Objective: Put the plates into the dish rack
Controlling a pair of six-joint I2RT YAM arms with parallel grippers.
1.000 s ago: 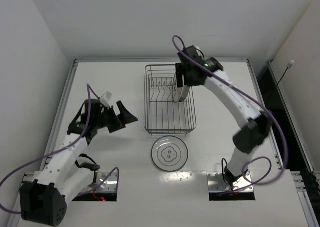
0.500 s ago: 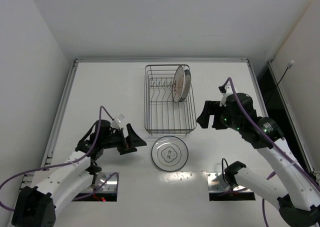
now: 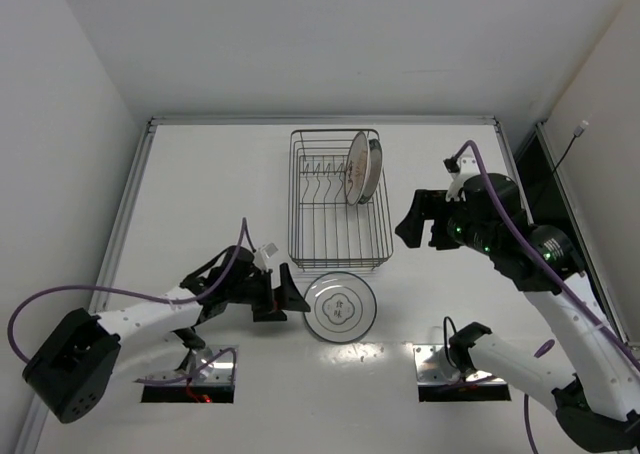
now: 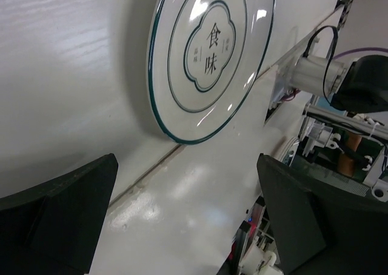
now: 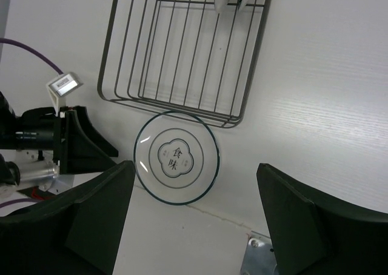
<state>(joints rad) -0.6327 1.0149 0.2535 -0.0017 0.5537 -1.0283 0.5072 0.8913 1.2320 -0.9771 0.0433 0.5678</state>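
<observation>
Lengthwise, dish rack (image 3: 330,234) near-to-far; ringed plate (image 3: 340,306) flat before it.

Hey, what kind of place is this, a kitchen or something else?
Probably a robotics lab test cell, not a kitchen: a left arm and right arm bolted to a white table, plain white walls, and a wire dish rack and ringed plate as props.

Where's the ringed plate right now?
Top view: the ringed plate lies flat on the table just below the dish rack, the left gripper at its left.
</observation>
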